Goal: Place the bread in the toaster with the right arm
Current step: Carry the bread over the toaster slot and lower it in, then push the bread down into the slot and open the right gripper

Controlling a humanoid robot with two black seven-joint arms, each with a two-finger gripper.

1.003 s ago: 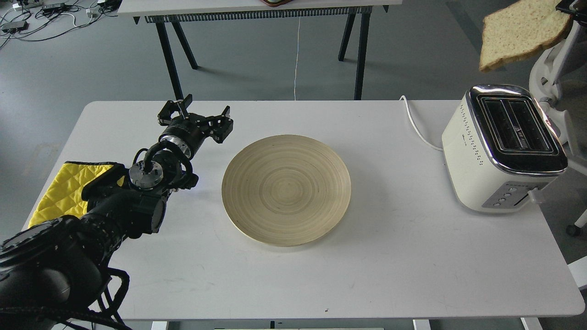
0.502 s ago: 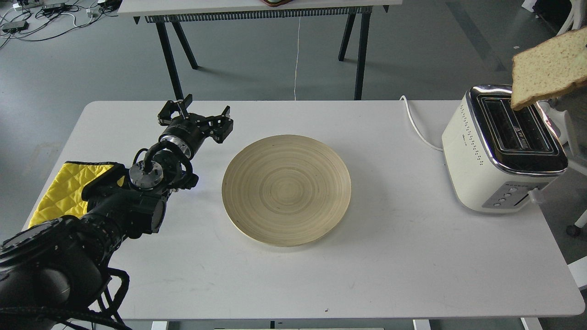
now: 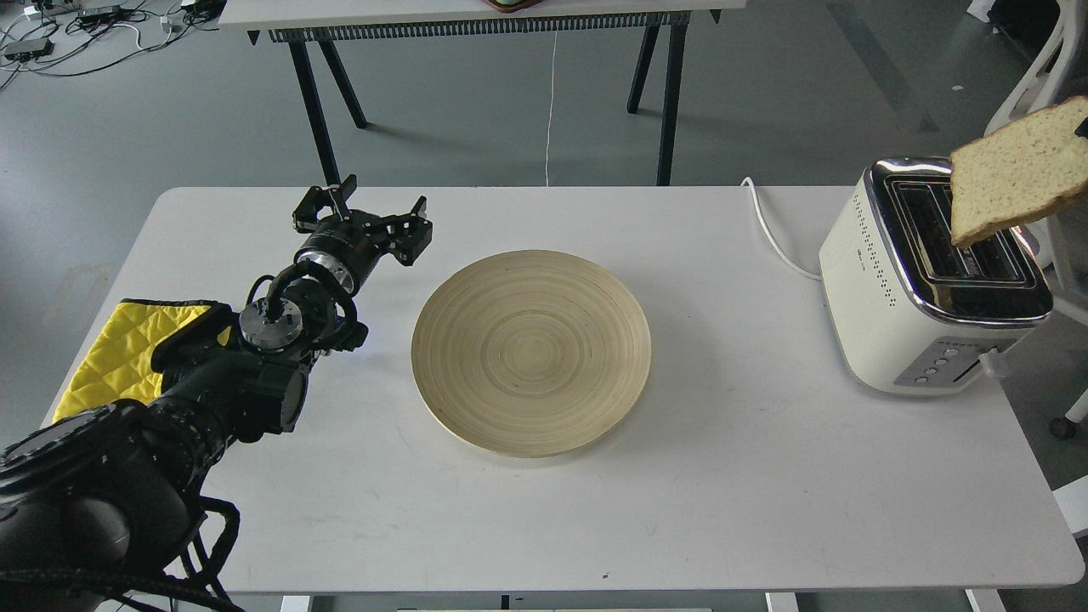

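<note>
With the pale speckled bread slice (image 3: 1016,172) hanging tilted at the right frame edge over the cream-white chrome-topped toaster (image 3: 935,276), its pincer unseen, square its lower crust to one slot before lowering.

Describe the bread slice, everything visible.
The bread is one pale, speckled slice with a thin brown crust, cut off by the right edge of the view. It hangs in the air, tilted, its lower left corner dipping toward the near slot of the toaster but not yet inside it, as far as this view shows. Whatever holds it is almost wholly out of frame: only a dark sliver shows at the slice's right edge. Nothing else touches it.
</note>
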